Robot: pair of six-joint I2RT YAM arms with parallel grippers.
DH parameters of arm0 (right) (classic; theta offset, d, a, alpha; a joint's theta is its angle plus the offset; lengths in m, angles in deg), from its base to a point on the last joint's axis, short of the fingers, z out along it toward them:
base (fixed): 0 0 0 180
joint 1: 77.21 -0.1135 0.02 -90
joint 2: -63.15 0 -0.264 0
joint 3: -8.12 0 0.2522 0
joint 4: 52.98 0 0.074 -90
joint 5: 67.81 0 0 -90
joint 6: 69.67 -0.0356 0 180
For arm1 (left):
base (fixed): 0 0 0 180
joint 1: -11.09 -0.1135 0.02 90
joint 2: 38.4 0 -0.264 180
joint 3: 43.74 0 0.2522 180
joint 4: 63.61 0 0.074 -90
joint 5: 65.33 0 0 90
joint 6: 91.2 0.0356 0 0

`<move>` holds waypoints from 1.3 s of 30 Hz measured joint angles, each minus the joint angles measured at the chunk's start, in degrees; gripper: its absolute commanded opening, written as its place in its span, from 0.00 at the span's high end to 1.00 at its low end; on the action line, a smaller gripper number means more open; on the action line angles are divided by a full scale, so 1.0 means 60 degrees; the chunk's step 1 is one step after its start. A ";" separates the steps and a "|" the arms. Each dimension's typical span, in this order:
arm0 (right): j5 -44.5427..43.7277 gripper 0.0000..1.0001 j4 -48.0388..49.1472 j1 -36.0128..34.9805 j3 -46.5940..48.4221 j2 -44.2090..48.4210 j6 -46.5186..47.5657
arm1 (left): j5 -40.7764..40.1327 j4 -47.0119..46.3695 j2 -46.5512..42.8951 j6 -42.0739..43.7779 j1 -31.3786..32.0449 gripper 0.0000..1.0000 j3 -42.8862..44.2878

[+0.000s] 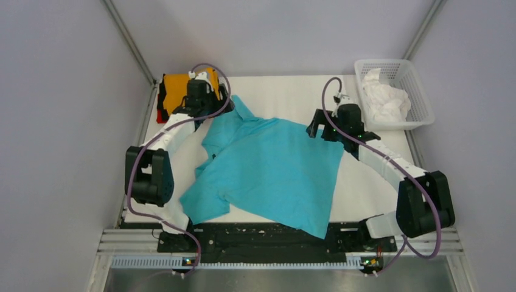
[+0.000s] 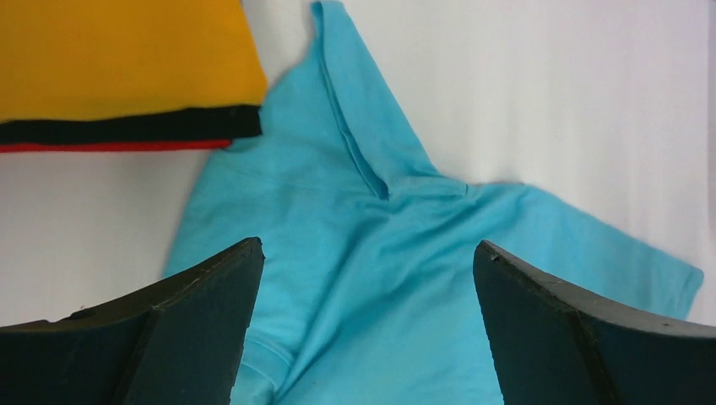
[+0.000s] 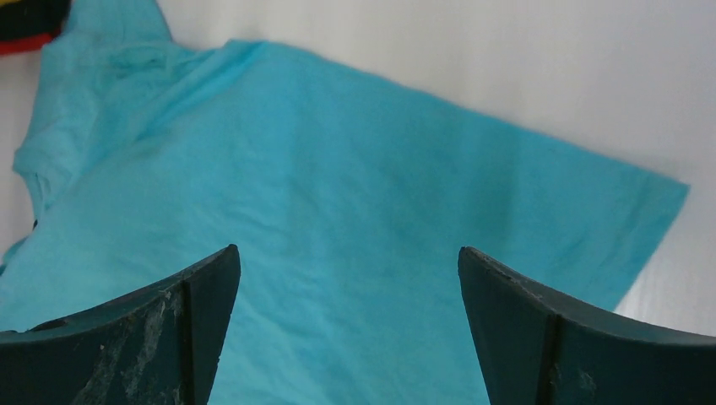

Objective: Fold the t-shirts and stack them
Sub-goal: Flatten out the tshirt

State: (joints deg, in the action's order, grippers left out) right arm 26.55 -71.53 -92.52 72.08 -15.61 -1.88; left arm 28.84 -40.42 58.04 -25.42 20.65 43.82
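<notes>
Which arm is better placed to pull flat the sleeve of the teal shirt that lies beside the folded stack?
Probably the left. The left gripper, open, hangs over that sleeve, next to the stack. The right gripper, also open, is over the far right corner of the shirt, across the cloth.

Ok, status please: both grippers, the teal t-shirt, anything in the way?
Left gripper open, right gripper open, both empty. Teal t-shirt spread out, not yet folded. Nothing lies on it.
</notes>
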 measured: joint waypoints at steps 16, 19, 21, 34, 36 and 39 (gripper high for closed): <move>-0.0098 0.01 -0.0849 -0.0535 -0.0426 -0.1974 -0.0517 | 0.1020 -0.0149 0.1410 -0.1209 0.0342 0.01 -0.1282; -0.0146 0.01 -0.0998 -0.0284 0.0102 -0.2441 -0.0608 | 0.1027 -0.0193 0.1475 -0.1417 0.0342 0.01 -0.1552; -0.0080 0.01 -0.0998 0.0098 0.0474 -0.2776 -0.0699 | 0.0980 -0.0390 0.1486 -0.1563 0.0342 0.01 -0.1552; -0.0554 0.01 -0.1876 0.1519 0.1796 -0.3676 -0.0474 | -0.0113 -0.1628 -0.0015 -0.3603 0.1257 0.01 -0.3774; -0.0692 0.01 -0.2022 0.1636 0.1858 -0.3694 -0.0288 | -0.0368 -0.1417 -0.0175 -0.3774 0.1501 0.01 -0.3858; -0.0645 0.01 -0.2186 0.1701 0.1909 -0.3694 -0.0015 | -0.0739 -0.1060 -0.0215 -0.3796 0.1643 0.01 -0.3734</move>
State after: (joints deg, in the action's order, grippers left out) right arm 22.68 -84.65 -82.31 83.53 -37.78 -1.97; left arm 24.40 -46.78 56.75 -48.20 30.51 21.42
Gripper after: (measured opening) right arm 0.985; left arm 0.986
